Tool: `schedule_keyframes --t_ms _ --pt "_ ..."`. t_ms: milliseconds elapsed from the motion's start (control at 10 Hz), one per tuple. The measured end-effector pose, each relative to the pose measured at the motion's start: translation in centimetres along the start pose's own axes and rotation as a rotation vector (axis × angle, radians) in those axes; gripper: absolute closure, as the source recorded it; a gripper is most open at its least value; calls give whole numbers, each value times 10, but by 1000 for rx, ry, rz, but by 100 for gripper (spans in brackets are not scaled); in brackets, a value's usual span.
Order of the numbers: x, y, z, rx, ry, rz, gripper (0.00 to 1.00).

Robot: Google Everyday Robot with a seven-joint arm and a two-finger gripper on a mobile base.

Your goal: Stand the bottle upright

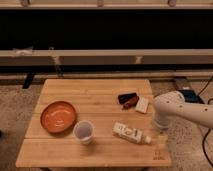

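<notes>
The bottle (130, 133) lies on its side on the wooden table (95, 90), near the front right. It is whitish with a tan label, and its small white cap points right toward the table's edge. My white arm (176, 106) reaches in from the right. The gripper (160, 124) hangs at the table's right edge, just right of and slightly behind the bottle's cap. It is apart from the bottle.
A translucent white cup (83, 132) stands upright left of the bottle. An orange plate (58, 116) sits at the left. A small flat white block (142, 104) and a dark red object (128, 99) lie behind the bottle. A dark wall with rails runs behind the table.
</notes>
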Motion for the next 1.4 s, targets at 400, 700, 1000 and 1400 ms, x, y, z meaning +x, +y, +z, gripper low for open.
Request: schedule_keyframes --t_ms 400,700,1000,1400 --pt "-11 1 8 -6 -34 0 21" --pt "-17 6 12 -21 -75 3 47" --pt "-21 4 12 -21 -94 -11 78" --pt "-33 -4 7 -4 -81 -84 100"
